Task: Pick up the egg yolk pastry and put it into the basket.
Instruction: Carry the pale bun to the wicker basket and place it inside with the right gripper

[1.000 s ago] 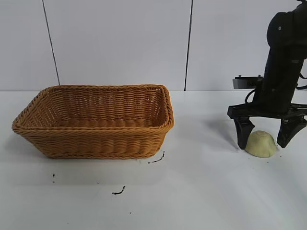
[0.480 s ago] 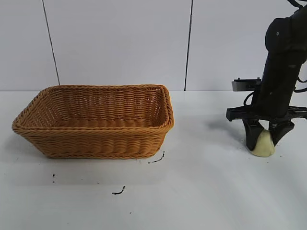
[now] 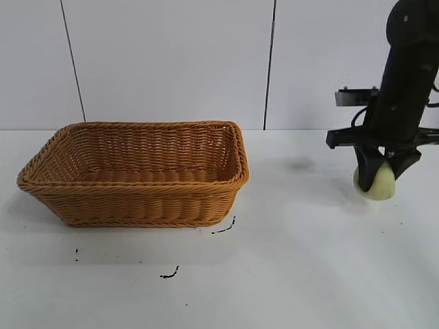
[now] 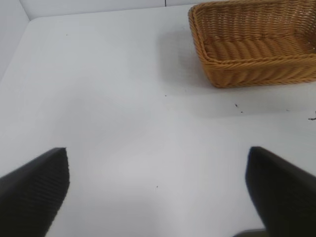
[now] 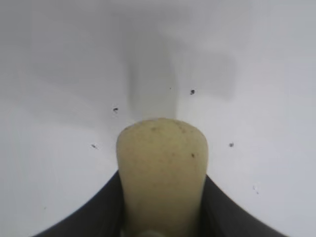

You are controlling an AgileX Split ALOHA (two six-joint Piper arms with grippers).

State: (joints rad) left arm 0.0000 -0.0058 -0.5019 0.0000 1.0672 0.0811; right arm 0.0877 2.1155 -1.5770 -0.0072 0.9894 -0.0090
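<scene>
The egg yolk pastry (image 3: 379, 185), pale yellow-cream, hangs squeezed between the black fingers of my right gripper (image 3: 377, 179), lifted a little above the white table at the far right. In the right wrist view the pastry (image 5: 162, 168) fills the gap between the two fingers, and its shadow lies on the table below. The basket (image 3: 137, 173), tan-orange wicker and empty, stands at the left of the table, well apart from the pastry. It also shows in the left wrist view (image 4: 256, 42). My left gripper (image 4: 158, 190) is open over bare table, out of the exterior view.
The white table (image 3: 295, 274) carries a few small black marks (image 3: 169, 274) in front of the basket. A white panelled wall stands behind.
My right gripper closed on the pastry, which stood on the table between open fingers, and has lifted it off the table. The basket has not moved.
</scene>
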